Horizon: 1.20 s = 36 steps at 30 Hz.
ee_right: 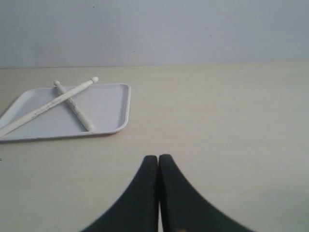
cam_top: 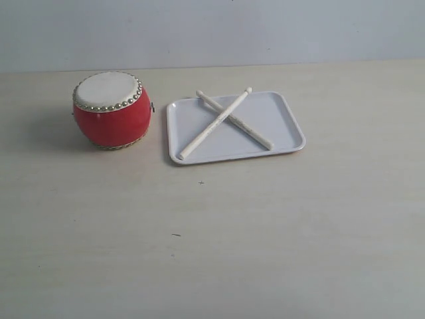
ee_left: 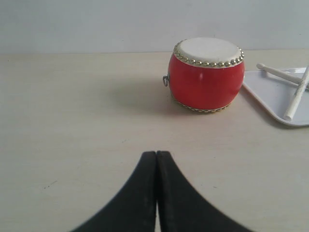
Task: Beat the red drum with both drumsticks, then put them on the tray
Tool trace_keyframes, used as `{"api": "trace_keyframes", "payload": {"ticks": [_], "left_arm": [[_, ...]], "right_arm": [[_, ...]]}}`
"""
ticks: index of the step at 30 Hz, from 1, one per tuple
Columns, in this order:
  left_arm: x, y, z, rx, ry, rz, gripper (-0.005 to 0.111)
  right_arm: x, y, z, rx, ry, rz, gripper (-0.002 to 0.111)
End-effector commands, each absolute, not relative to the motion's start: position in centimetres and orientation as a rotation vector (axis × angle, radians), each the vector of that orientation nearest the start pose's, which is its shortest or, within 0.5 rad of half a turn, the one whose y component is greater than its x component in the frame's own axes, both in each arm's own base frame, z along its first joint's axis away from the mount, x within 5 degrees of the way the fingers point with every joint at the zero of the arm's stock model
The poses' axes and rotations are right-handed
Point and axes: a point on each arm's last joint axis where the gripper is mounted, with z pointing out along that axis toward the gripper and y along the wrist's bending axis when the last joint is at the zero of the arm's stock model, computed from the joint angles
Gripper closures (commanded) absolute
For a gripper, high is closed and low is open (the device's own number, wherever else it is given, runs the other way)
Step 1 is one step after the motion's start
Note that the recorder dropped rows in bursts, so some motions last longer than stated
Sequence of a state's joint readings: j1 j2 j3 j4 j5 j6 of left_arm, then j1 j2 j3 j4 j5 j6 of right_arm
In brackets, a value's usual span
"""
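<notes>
Beige tabletop [cam_top: 265, 232] spreads wide around left tool [ee_left: 156, 153] and right tool [ee_right: 159, 157], both pressed together, apart from tray [cam_top: 279, 113].

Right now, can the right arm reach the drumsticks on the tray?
Probably yes. Bare table lies between the right gripper and the tray, and the crossed drumsticks lie uncovered on it. The gripper is shut, so it must open first.

setting: looks like your lab test bench, staged tabletop
surface: pale wood-grain table [cam_top: 279, 252], plain
backdrop: blank grey-white wall [cam_top: 279, 30] right behind the table
props: red drum [cam_top: 109, 123] and white tray [cam_top: 282, 116] set out side by side
</notes>
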<state>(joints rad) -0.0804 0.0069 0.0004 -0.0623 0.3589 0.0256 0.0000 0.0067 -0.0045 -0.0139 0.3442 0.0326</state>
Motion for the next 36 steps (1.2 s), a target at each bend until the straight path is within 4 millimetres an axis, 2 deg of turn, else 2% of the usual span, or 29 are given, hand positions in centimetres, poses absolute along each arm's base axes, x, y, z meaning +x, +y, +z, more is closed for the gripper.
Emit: {"api": "trace_keyframes", "payload": {"ticks": [1, 36], "left_arm": [[5.30, -0.60, 18.14, 0.056, 1.836, -0.095, 0.107], [5.30, -0.60, 18.14, 0.054, 1.836, -0.096, 0.107]], "right_arm": [[5.36, -0.05, 18.28, 0.026, 1.821, 0.009, 0.108], [5.36, -0.03, 18.28, 0.031, 1.821, 0.017, 0.108]]}}
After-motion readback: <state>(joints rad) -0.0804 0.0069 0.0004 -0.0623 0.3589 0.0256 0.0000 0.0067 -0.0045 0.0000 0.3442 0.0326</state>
